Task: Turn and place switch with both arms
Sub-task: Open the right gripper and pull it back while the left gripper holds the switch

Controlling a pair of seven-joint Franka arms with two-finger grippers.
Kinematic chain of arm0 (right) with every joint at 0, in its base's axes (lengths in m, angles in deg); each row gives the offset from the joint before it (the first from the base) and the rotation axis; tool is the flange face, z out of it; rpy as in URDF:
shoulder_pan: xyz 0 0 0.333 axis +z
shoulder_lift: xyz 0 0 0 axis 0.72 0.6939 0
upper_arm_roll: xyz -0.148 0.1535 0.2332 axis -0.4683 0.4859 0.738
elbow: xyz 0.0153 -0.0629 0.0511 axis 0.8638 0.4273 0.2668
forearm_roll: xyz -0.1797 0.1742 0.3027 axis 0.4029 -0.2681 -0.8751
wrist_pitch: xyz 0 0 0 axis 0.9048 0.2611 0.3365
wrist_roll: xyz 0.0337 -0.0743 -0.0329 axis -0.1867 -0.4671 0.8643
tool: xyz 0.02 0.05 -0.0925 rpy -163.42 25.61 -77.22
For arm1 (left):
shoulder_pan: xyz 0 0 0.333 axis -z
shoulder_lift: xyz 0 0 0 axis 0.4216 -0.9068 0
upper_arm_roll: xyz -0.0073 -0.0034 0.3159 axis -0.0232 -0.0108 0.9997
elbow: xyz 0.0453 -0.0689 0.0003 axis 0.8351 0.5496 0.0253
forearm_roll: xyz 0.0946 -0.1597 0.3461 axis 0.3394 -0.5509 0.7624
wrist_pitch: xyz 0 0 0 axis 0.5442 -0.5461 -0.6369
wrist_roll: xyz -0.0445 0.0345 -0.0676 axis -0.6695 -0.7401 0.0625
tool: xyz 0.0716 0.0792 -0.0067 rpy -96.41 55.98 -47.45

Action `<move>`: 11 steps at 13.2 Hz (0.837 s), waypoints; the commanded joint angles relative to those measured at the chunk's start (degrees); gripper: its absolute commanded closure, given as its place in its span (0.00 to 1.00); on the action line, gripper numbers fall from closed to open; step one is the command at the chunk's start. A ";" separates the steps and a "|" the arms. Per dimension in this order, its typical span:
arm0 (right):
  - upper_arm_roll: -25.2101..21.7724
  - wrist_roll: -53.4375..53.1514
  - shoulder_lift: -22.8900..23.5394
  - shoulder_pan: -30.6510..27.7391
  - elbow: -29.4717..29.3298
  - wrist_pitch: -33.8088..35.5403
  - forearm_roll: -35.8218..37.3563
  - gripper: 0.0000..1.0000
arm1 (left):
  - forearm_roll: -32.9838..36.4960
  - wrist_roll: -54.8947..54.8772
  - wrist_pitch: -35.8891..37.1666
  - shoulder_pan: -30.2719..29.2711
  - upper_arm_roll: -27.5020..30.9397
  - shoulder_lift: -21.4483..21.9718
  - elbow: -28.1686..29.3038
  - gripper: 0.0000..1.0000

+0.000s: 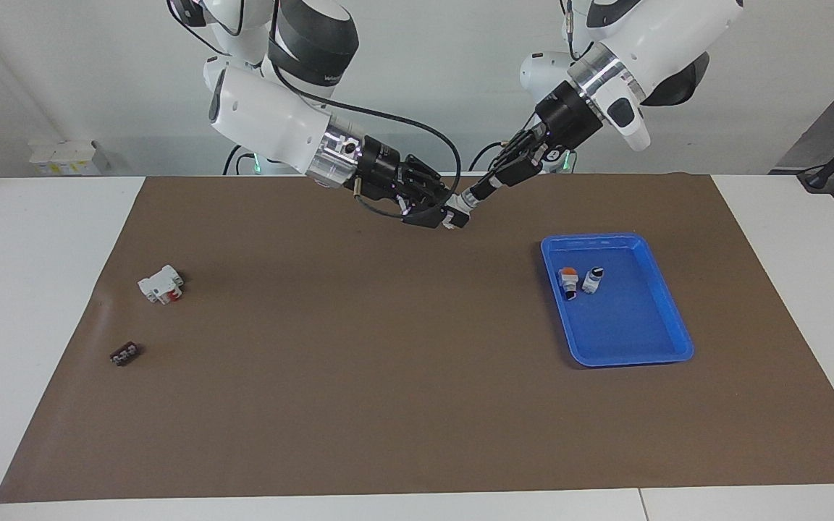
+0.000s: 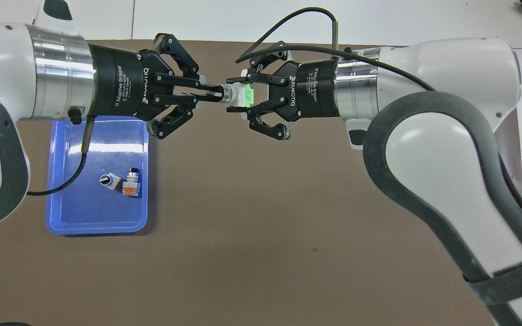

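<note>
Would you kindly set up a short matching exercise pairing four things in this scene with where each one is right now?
Things:
1. switch
2. orange-capped switch
3. white breaker block
4. left gripper

Places:
A. lying in the blue tray
B. on the brown mat toward the right arm's end
C. held in the air in the right gripper
D. closed on the switch's knob tip

Pairs: 1-C, 2-A, 3-B, 4-D

the white table (image 1: 40, 304) carried a large brown mat (image 1: 388, 391) over most of its top. on the mat, toward the left arm's end, lay a blue tray (image 1: 667, 318). toward the right arm's end lay a small white block with a red part (image 1: 161, 284), and, farther from the robots and well apart from it, a small dark part (image 1: 125, 354).
</note>
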 commanded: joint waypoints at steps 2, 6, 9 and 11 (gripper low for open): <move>0.51 -0.81 0.69 0.15 0.20 -1.99 0.62 0.84 | -1.53 0.18 1.25 1.14 0.00 1.88 1.05 1.00; 0.51 0.07 -0.89 -0.46 0.73 -1.46 4.84 0.00 | -1.00 -2.02 1.60 1.14 0.00 2.06 1.58 1.00; -0.01 1.99 -2.12 -1.60 0.64 -1.46 6.59 0.00 | 5.39 -9.01 8.16 1.05 0.35 2.84 1.58 1.00; -0.01 3.75 -3.44 -2.66 0.73 -0.84 9.14 0.00 | 6.21 -14.83 9.77 0.00 0.96 3.64 2.98 1.00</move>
